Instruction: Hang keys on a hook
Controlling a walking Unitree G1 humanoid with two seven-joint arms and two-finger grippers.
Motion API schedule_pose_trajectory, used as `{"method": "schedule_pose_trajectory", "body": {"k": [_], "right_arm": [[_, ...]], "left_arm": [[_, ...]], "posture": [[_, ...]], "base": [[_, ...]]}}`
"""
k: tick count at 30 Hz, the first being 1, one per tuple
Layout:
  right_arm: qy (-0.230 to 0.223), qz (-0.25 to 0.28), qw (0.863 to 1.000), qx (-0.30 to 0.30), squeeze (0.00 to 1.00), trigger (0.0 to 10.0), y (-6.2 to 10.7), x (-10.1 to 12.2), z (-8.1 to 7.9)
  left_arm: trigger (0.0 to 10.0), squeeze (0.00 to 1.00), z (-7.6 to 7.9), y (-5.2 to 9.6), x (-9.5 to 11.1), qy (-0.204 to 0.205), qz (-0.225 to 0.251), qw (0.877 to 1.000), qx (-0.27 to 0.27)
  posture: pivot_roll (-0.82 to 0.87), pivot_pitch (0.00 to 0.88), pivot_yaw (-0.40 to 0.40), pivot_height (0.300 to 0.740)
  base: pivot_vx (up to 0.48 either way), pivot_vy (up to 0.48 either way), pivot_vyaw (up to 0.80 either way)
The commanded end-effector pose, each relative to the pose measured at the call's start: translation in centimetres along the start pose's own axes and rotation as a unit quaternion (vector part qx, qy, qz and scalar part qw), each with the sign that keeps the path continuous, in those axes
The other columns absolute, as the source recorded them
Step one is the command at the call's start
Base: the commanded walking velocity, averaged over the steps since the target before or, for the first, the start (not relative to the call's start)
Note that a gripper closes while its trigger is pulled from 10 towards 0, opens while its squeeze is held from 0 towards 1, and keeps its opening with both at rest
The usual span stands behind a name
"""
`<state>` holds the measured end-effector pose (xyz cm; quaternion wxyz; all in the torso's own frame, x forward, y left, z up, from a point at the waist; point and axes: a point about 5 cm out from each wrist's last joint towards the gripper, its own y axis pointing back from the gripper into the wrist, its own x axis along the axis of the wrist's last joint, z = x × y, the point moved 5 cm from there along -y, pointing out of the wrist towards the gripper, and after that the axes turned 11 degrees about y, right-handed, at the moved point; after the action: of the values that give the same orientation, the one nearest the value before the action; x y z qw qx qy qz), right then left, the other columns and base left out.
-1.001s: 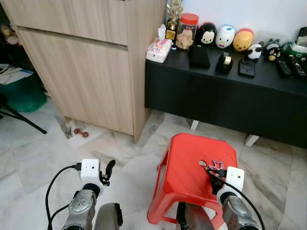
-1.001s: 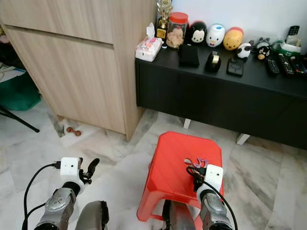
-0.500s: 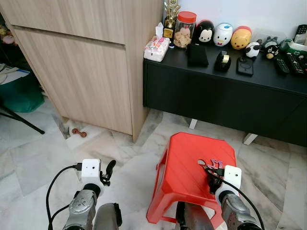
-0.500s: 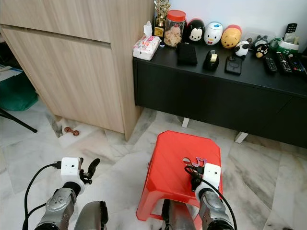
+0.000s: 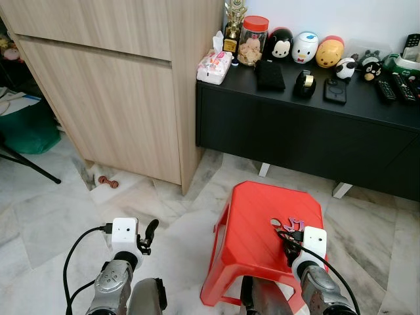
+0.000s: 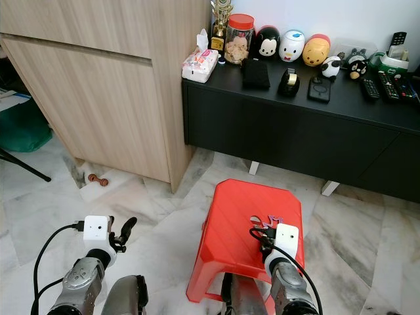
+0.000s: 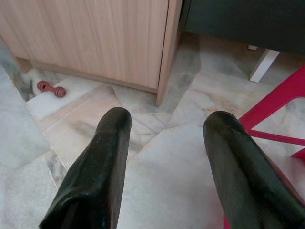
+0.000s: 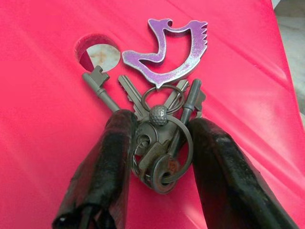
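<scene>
**A:** Looking at the right gripper (image 8: 157,157), its two fingers sit either side of the keys (image 8: 157,138) on the red stool (image 5: 252,230), a gap apart, with the bunch between them. Fingers look right against the ring, but I can't tell if they're actually pinching it.

**B:** Where on the stool though?

**A:** Near the right edge of the seat, just beside the round hole (image 8: 97,50). A purple bird-shaped fob (image 8: 167,52) lies flat at the far end of the bunch, and one old-style key (image 8: 102,88) points toward the hole.

**B:** And the other arm?

**A:** The left gripper (image 7: 167,138) hangs low over the marble floor (image 7: 157,181), fingers spread wide, holding nothing. A small red dumbbell-looking thing (image 7: 50,88) lies by the wooden cabinet (image 5: 125,85). The black desk (image 5: 308,125) behind the stool carries toys and remotes along its back edge.
</scene>
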<state>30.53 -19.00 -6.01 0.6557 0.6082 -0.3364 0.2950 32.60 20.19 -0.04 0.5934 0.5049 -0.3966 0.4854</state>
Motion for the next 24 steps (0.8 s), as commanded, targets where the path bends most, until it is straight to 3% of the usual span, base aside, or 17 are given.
{"method": "schedule_pose_trajectory", "body": {"k": [1,18,24], "right_arm": [[0.001,-0.015,1.000,-0.003,0.00,0.0,0.1,-0.7,0.2],[0.004,0.066,0.998,-0.002,0.00,0.0,-0.2,2.9,-0.1],[0.022,0.132,0.991,0.018,0.00,0.0,0.0,5.7,-0.9]], "left_arm": [[10.0,0.00,0.1,0.1,-0.6,-0.004,-0.014,1.000,-0.001],[10.0,0.00,0.0,-0.1,-0.6,-0.006,-0.020,1.000,0.008],[10.0,0.00,-0.2,-0.1,-0.7,-0.008,-0.022,1.000,0.011]], "posture": [[0.11,0.110,-0.081,0.585],[0.11,0.099,-0.085,0.585],[0.10,0.098,-0.086,0.585]], "base": [[0.000,0.000,0.00],[0.000,0.000,0.00],[0.000,0.000,0.00]]}}
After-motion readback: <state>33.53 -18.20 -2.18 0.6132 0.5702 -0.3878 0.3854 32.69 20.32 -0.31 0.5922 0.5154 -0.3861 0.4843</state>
